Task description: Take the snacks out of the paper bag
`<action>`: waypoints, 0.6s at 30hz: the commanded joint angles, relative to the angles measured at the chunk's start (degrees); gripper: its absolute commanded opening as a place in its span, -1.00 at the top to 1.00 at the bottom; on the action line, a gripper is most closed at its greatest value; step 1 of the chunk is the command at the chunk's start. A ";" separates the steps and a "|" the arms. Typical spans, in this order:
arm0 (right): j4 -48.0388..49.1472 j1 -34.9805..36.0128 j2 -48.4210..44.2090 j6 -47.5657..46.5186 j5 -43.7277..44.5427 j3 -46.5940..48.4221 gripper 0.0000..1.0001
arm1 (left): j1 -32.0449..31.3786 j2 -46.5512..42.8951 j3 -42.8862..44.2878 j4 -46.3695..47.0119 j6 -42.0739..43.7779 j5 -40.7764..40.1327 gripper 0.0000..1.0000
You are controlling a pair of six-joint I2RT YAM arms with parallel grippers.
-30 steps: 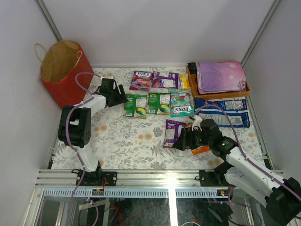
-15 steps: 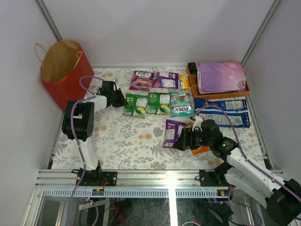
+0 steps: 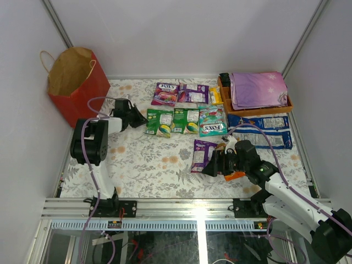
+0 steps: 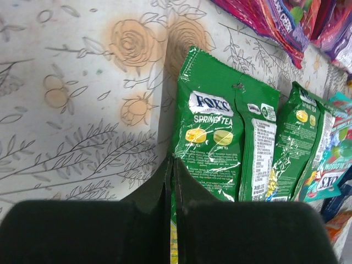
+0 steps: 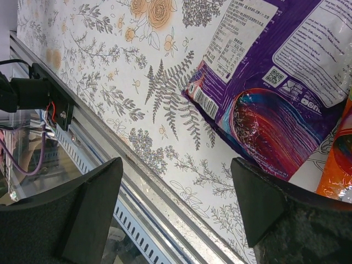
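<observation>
The red paper bag (image 3: 82, 96) stands upright at the back left, mouth open, its inside too dark to make out. Snacks lie flat on the flowered cloth: purple packets (image 3: 165, 93), green ones (image 3: 159, 122) (image 4: 212, 137), a teal one (image 3: 212, 121), and long blue-and-white packs (image 3: 258, 122). My left gripper (image 3: 140, 117) (image 4: 173, 159) is shut with nothing in it, its tips over the left edge of the nearest green packet. My right gripper (image 3: 212, 165) (image 5: 176, 165) stands open low at the front, beside a purple packet (image 5: 275, 104) and an orange one (image 3: 235, 175).
An orange-brown wooden tray (image 3: 258, 111) with a folded purple cloth (image 3: 258, 89) sits at the back right. A metal rail (image 5: 165, 192) runs along the table's near edge under my right gripper. White walls close in the left, back and right sides.
My left gripper's jaws have closed from open to shut, and the arm has drawn slightly down and nearer. The right arm and the packets have not moved.
</observation>
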 commanded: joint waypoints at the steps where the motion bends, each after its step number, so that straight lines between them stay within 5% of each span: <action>1: 1.30 -0.18 -0.28 -0.04 -1.13 0.30 -0.75 | 0.93 -2.89 -4.03 9.16 -5.82 -3.50 1.00; 18: 1.23 -0.19 0.44 -0.62 -1.22 0.68 -0.75 | 0.83 0.58 -3.98 15.28 -11.46 -4.50 1.00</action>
